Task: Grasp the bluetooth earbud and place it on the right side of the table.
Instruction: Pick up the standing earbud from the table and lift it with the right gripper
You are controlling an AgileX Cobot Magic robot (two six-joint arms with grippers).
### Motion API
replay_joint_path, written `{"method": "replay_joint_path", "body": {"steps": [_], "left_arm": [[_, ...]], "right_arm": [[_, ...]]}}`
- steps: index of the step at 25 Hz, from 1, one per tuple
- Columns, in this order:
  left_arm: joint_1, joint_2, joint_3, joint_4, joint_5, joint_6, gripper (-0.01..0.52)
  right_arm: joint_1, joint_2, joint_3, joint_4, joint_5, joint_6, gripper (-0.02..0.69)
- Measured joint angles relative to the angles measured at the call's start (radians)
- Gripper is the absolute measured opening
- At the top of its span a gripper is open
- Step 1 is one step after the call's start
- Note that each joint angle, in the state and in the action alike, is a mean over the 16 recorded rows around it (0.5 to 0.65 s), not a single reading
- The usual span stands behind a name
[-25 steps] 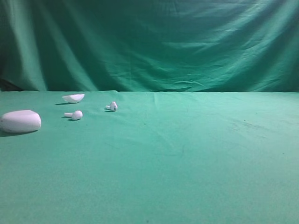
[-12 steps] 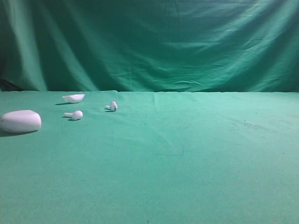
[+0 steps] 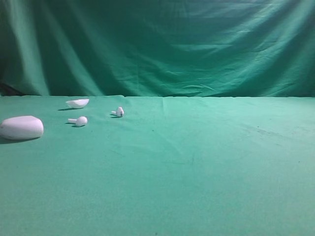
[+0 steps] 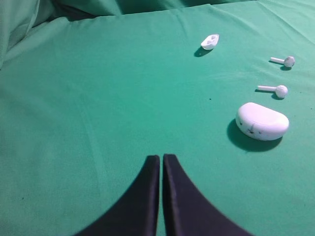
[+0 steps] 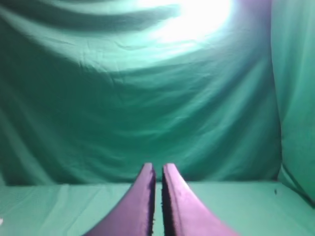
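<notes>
The bluetooth earbud (image 3: 119,112), tiny and white with dark marks on its head, lies on the green table (image 3: 197,162) at the back left. In the left wrist view the bluetooth earbud (image 4: 285,61) lies far off at the upper right. My left gripper (image 4: 161,157) hovers over bare cloth, well short of it, jaws shut on nothing. My right gripper (image 5: 157,166) is shut and empty too, facing the draped backdrop above the table (image 5: 236,206). Neither arm shows in the exterior high view.
A plain white earbud (image 3: 78,120) (image 4: 275,90) lies left of the marked one. A large white oval case (image 3: 21,128) (image 4: 262,121) sits at the far left. A small white shell-like piece (image 3: 78,103) (image 4: 210,41) rests near the backdrop.
</notes>
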Motion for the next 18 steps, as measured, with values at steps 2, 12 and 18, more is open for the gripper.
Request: {"method": "replay_joint_path", "body": {"steps": [2,12,18], "left_arm": [[0.0,0.0,0.0,0.0,0.0,0.0,0.0],[0.0,0.0,0.0,0.0,0.0,0.0,0.0],[0.0,0.0,0.0,0.0,0.0,0.0,0.0]], "right_arm": [[0.0,0.051,-0.055,0.004,0.03,0.009,0.05],[0.0,0.45,-0.359,0.033,0.326,-0.007,0.05],[0.029,0.736,-0.527,0.079,0.432,-0.128,0.05]]}}
